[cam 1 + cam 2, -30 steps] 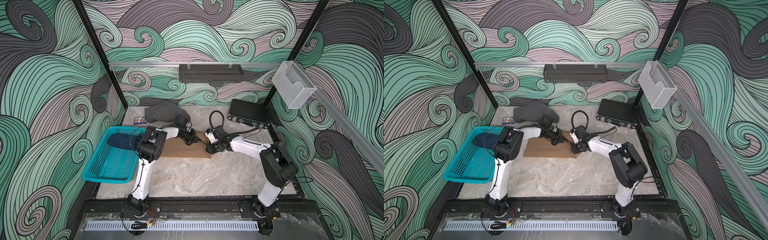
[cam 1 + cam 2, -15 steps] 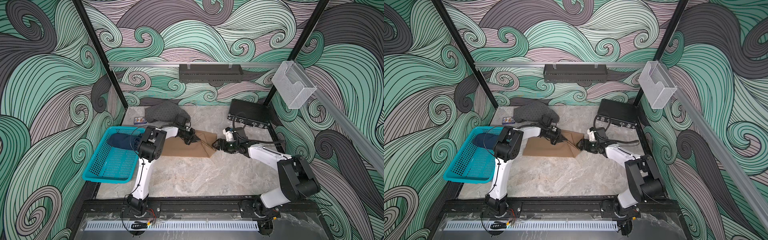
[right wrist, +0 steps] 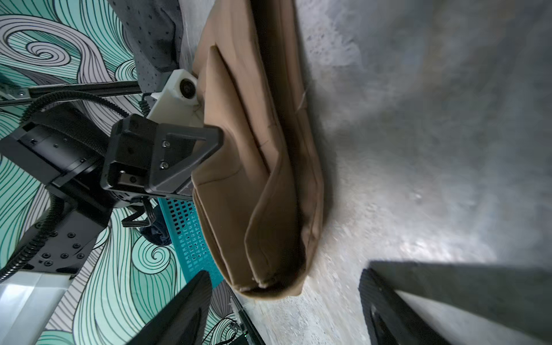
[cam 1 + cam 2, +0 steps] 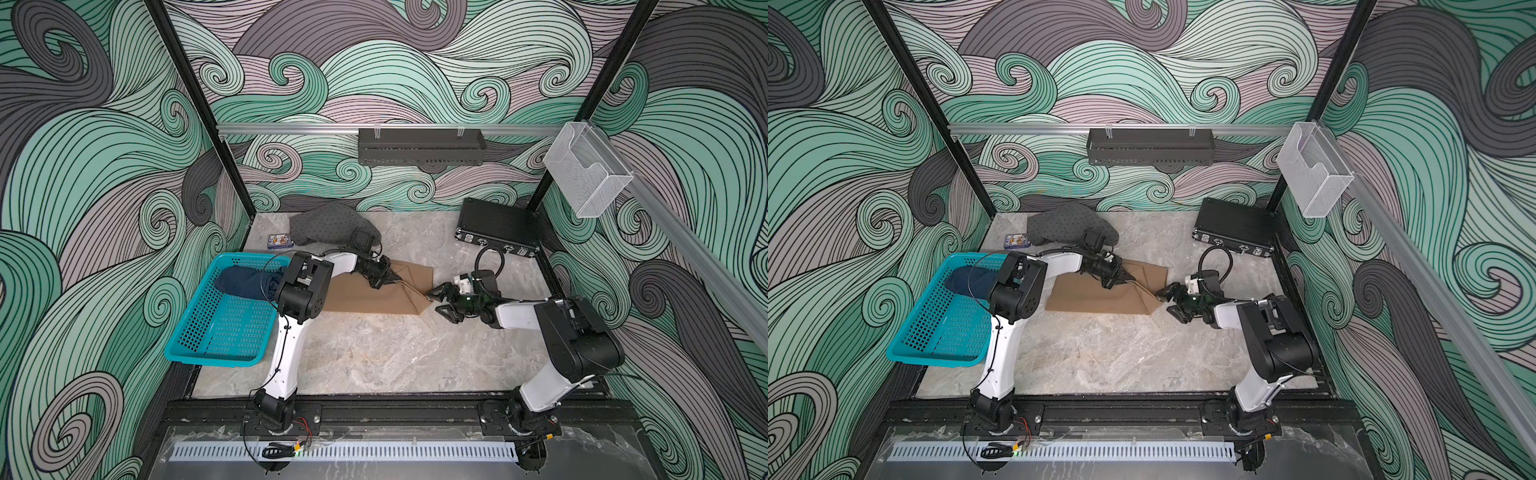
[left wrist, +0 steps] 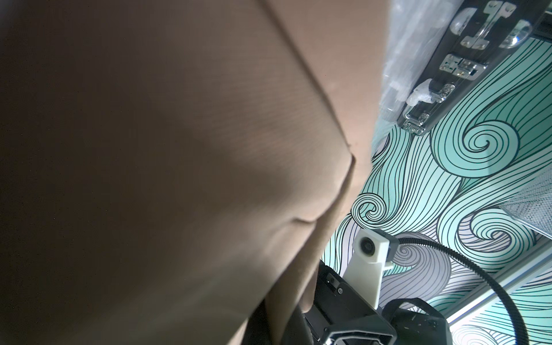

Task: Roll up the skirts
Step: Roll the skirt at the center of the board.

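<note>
The tan-brown skirt (image 4: 365, 295) (image 4: 1096, 297) lies partly folded mid-table. My left gripper (image 4: 388, 279) (image 4: 1123, 277) is shut on a raised fold of it near its far edge; the cloth (image 5: 179, 149) fills the left wrist view. My right gripper (image 4: 438, 297) (image 4: 1169, 297) (image 3: 286, 301) is open and empty, just right of the skirt's folded corner (image 3: 268, 283), not touching it. A dark grey dotted skirt (image 4: 328, 227) (image 4: 1065, 226) is bunched at the back. The dark blue denim skirt (image 4: 245, 283) (image 4: 969, 281) lies in the basket.
The teal basket (image 4: 220, 336) (image 4: 942, 336) stands at the left edge, beside the left arm's base. A black hard case (image 4: 494, 226) (image 4: 1233, 226) sits in the back right corner. A small card box (image 4: 279, 241) (image 4: 1016, 240) lies by the dotted skirt.
My right gripper drew the tan skirt's edge to the right, then opened, let go and backed off to the right. The left gripper has stayed shut on the cloth.
</note>
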Robot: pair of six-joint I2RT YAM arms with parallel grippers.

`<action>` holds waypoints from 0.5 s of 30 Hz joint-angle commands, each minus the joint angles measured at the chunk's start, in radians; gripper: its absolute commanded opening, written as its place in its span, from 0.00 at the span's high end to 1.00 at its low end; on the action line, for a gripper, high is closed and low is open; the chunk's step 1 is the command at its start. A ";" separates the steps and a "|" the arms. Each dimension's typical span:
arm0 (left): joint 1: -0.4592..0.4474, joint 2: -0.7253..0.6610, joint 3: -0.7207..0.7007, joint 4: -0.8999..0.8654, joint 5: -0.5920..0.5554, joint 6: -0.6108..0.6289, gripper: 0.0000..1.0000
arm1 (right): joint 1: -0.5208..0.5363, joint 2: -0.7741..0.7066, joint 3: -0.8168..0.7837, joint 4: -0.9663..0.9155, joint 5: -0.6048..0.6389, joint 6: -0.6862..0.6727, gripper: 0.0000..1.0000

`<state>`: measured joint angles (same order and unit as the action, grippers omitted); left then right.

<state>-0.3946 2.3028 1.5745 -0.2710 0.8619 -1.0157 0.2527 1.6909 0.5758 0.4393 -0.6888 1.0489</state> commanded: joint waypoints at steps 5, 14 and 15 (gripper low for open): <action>-0.001 0.036 0.038 -0.074 -0.021 -0.013 1.00 | 0.030 0.158 0.022 0.155 -0.016 0.077 0.38; -0.005 0.052 0.123 -0.183 -0.049 0.019 1.00 | 0.028 0.206 0.063 0.221 -0.022 -0.006 0.61; -0.005 0.056 0.149 -0.221 -0.064 0.034 1.00 | 0.028 0.211 0.064 0.230 -0.024 -0.011 0.65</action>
<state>-0.3969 2.3283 1.6604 -0.3805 0.8433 -1.0119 0.2768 1.8751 0.6258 0.6594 -0.7330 1.0748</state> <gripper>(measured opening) 0.051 0.370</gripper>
